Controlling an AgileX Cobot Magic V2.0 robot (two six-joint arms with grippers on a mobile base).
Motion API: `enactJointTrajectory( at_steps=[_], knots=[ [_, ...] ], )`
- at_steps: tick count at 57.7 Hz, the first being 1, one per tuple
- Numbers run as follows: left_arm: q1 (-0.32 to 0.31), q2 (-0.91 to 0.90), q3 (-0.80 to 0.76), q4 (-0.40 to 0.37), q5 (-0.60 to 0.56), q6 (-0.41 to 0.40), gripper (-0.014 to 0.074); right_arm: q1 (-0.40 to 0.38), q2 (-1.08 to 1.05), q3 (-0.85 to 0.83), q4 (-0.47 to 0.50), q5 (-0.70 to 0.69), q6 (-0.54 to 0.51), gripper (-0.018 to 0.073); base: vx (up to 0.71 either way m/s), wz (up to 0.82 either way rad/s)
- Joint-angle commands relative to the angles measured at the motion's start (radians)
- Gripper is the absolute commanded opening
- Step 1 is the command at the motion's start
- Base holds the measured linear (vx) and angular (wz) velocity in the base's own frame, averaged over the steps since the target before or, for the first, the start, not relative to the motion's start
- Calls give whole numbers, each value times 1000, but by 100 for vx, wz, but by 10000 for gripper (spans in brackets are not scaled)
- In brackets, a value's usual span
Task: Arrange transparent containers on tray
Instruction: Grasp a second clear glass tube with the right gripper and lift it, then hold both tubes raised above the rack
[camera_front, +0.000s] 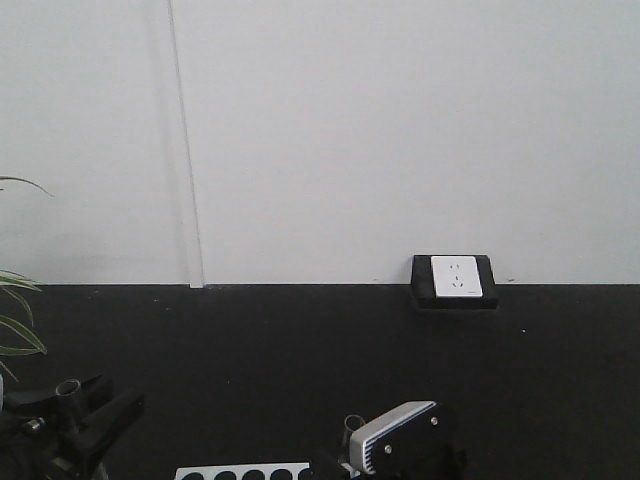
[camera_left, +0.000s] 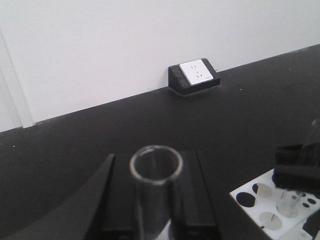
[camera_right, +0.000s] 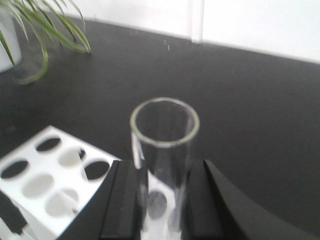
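Two transparent containers, clear glass test tubes, are held upright, one in each gripper. My left gripper (camera_left: 156, 167) is shut on one test tube (camera_left: 156, 185), whose open rim stands above the black fingers (camera_left: 120, 200). In the front view that tube's rim (camera_front: 68, 387) shows at the bottom left. My right gripper (camera_right: 162, 172) is shut on the other test tube (camera_right: 164, 135), just beside and above the white rack (camera_right: 40, 172); its rim (camera_front: 353, 424) shows low in the front view. The tray is the white rack.
The white rack with round holes (camera_left: 265, 202) lies between the arms on the black tabletop (camera_front: 300, 350). A black-framed wall socket (camera_front: 455, 279) sits at the back. A potted plant (camera_right: 35, 30) stands at the left. A white wall is behind.
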Motion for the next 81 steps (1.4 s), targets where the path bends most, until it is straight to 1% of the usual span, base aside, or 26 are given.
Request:
enactJointTrajectory(
  at_steps=[1,5,7,8,11,20,24,35,42,52,66,81],
  knots=[
    [-6,-14,-34,-13,-79,-1,30,-1,-99,-28,-10,-18,-7,-3,0,0],
    [-6,-14,-34,-13,-79,-1,30,-1,-150,-37,-11,54,-8,-4,0,0],
    [-6,-14,-34,-13,-79,-1,30,-1,-174,-48,-11,112,-10,-4,0,0],
    [-6,-14,-34,-13,-76,-1,30,-1,-231,-101,-11,236,-27,-4,0,0],
    [-6,-14,-34,-13,-70,-1,30,-1,-250,-133,-11,292,-29,-4,0,0],
    [-6,-14,-34,-13,-14,-1,30,-1,-300,-278,-11,545,-29,-4,0,0],
    [-6,-14,-34,-13,-2,-1,30,-1,-308,-328,-11,610,-29,-4,0,0],
    [-6,-14,-34,-13,-12,-1,30,-1,-311,-399,-6,655,-25,-4,0,0],
    [-6,-14,-36,-13,-23,-13,30,-1,-311,-439,-7,738,-26,-4,0,0],
    [-6,-15,-84,-13,8,-38,30,-1,-312,-513,-10,825,-29,-4,0,0],
    [-6,-15,-208,-13,122,-38,30,-1,-312,-525,-10,830,-31,-4,0,0],
    [-6,-16,-220,-13,113,-36,30,-1,-313,-525,-5,814,-28,-2,0,0]
  ],
)
